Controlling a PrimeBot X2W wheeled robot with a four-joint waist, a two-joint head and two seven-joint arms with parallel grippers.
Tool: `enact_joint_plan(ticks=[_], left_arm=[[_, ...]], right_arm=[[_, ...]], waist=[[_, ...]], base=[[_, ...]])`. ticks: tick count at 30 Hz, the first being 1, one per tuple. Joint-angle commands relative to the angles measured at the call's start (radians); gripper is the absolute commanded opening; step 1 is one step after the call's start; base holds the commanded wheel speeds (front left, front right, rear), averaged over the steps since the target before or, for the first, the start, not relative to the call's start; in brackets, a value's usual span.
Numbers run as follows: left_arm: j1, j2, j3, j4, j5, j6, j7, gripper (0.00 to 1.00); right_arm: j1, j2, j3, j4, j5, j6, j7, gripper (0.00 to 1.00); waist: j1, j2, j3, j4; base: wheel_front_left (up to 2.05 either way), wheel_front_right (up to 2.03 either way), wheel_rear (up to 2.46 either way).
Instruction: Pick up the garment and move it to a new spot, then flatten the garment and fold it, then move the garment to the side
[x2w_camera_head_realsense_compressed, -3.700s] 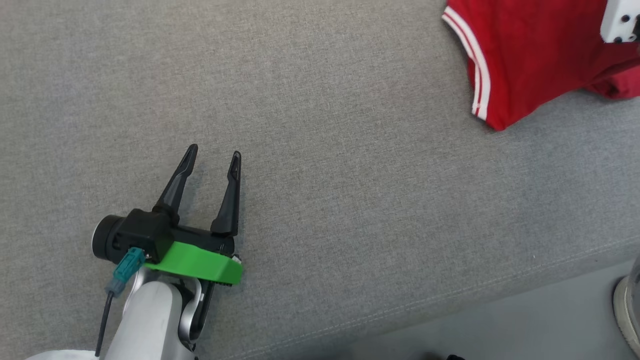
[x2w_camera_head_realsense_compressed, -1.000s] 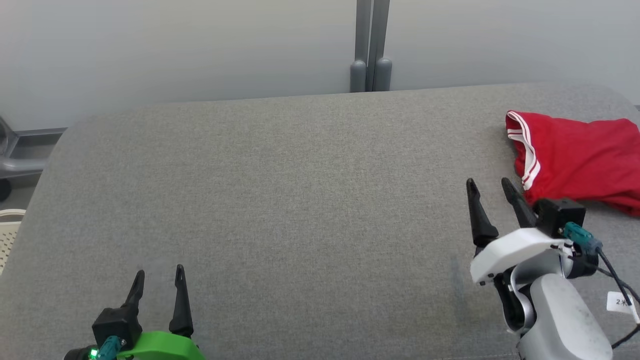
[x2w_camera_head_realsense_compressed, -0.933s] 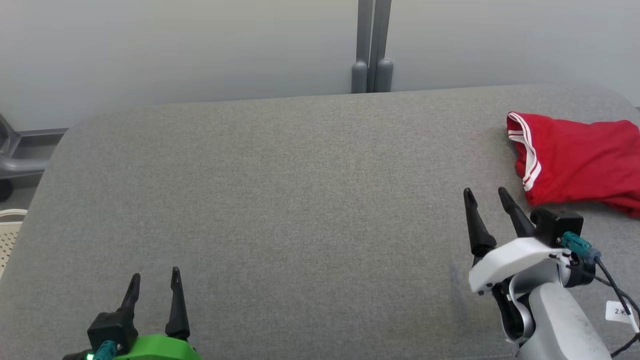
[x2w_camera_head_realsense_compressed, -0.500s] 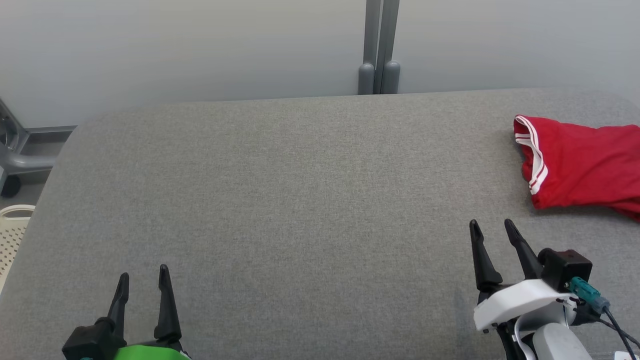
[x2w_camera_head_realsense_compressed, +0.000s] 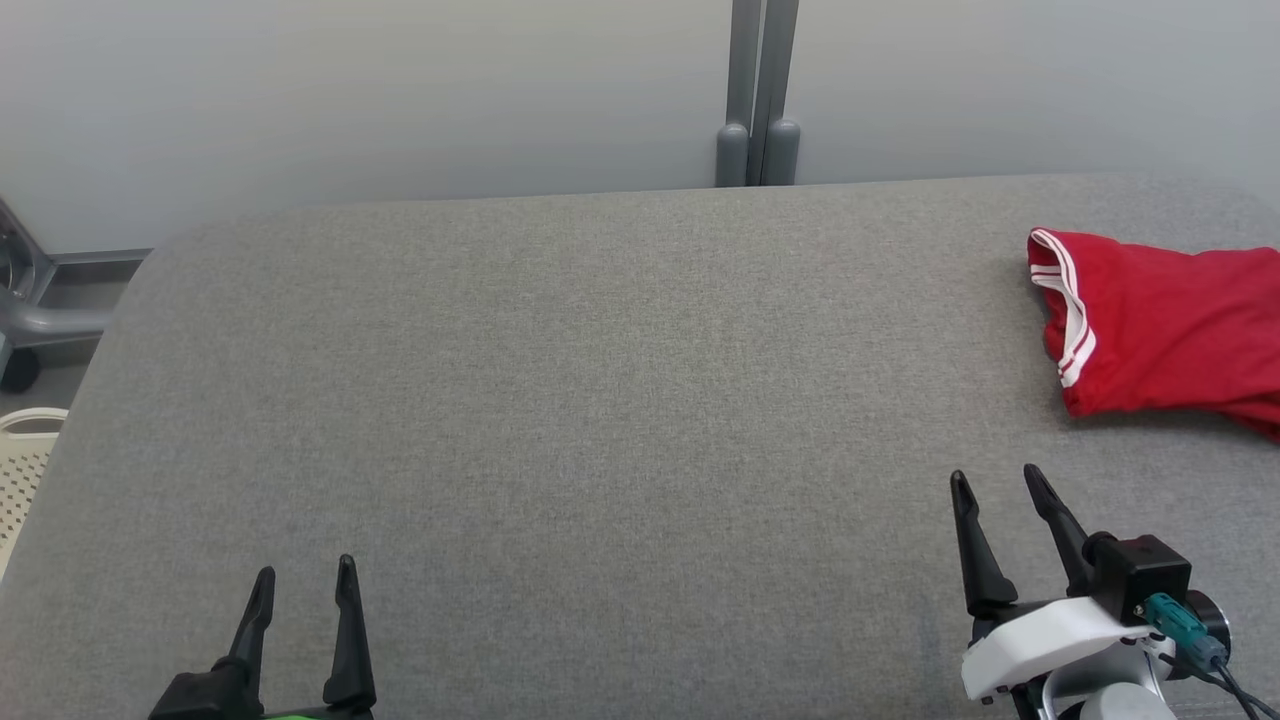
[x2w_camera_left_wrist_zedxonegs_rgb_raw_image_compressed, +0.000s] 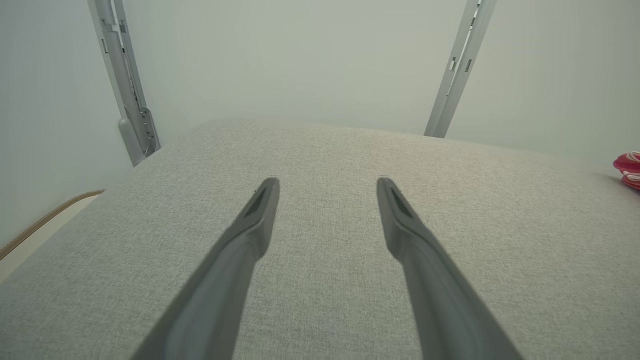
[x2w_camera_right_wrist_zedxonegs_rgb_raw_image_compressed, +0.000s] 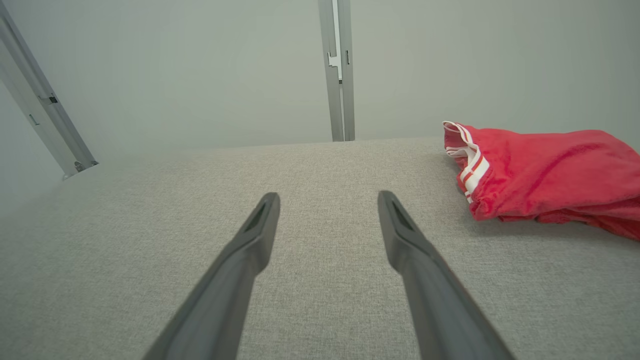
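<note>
The garment (x2w_camera_head_realsense_compressed: 1160, 335) is a red cloth with a white-striped trim, lying folded at the far right of the grey padded table (x2w_camera_head_realsense_compressed: 600, 400). The right wrist view has the garment (x2w_camera_right_wrist_zedxonegs_rgb_raw_image_compressed: 545, 172) ahead and to the right, and a sliver of the garment (x2w_camera_left_wrist_zedxonegs_rgb_raw_image_compressed: 629, 169) sits at the right edge of the left wrist view. My right gripper (x2w_camera_head_realsense_compressed: 997, 480) stands open at the lower right, below the garment and apart from it. At the lower left my left gripper (x2w_camera_head_realsense_compressed: 305, 572) is open too, nothing between its fingers.
A pale wall with a grey upright post (x2w_camera_head_realsense_compressed: 757, 95) runs behind the table. A cream perforated basket (x2w_camera_head_realsense_compressed: 22, 455) and a grey frame (x2w_camera_head_realsense_compressed: 30, 300) stand off the table's left edge.
The head view has risen from the table's near edge to take in the whole table. Over the last second both grippers have drawn back toward the bottom edge. The garment lies unmoved.
</note>
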Motion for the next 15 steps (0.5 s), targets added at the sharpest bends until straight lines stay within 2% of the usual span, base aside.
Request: enact_joint_plan(ticks=[1,15], left_arm=[[0.016,0.0,0.0,-0.002,0.009,0.007,-0.003,1.0],[0.008,-0.002,0.001,0.019,0.003,0.005,-0.003,1.0]], right_arm=[[0.008,-0.002,-0.005,-0.008,-0.005,-0.001,-0.003,1.0],[0.007,-0.002,-0.002,-0.008,0.01,-0.001,-0.004,1.0]], waist=[[0.0001,0.0,0.001,0.0],[0.0001,0.0,0.005,0.002]], base=[[0.0,0.0,0.0],[0.0,0.0,0.0]])
